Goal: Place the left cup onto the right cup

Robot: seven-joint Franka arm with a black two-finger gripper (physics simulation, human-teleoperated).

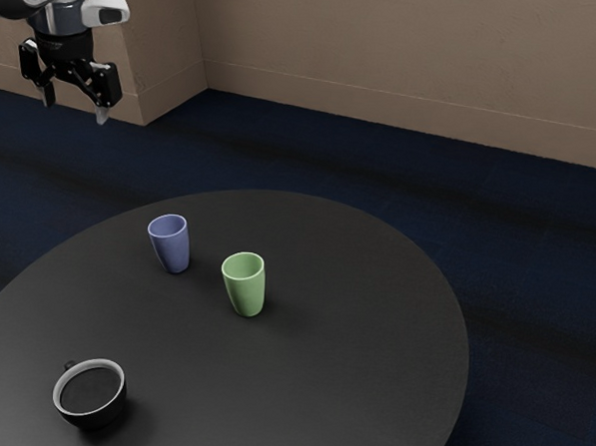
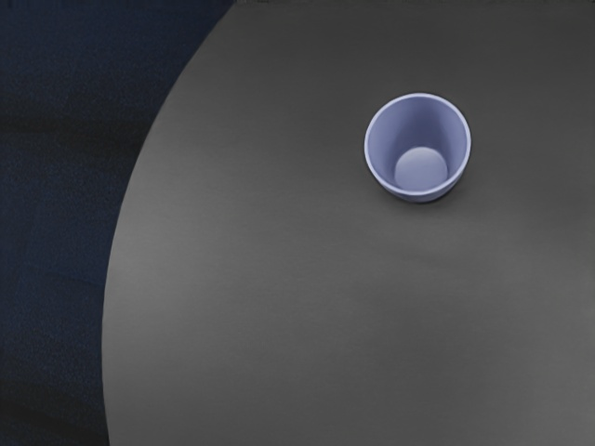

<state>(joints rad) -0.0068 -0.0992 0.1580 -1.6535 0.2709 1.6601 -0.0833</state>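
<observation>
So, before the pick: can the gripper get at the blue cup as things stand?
Probably yes: the gripper hangs open, high up, and the blue cup stands upright, apart from the green cup.

Tan walls (image 1: 407, 49), navy flr (image 1: 508, 224), blk tbl (image 1: 363, 326)

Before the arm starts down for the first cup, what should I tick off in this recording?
1. Gripper open and holding nothing: ok.
2. Blue cup upright on the table, mouth up: ok.
3. Blue cup empty: ok, the wrist view shows its bare bottom.
4. Green cup upright and standing apart from the blue cup, to the exterior view's right of it: ok.
5. Gripper lined up low over the blue cup: not ok, it hangs high above the table, toward the exterior view's upper left.
6. Black mug out of the way: ok, it stands near the table's front edge, away from both cups.
</observation>
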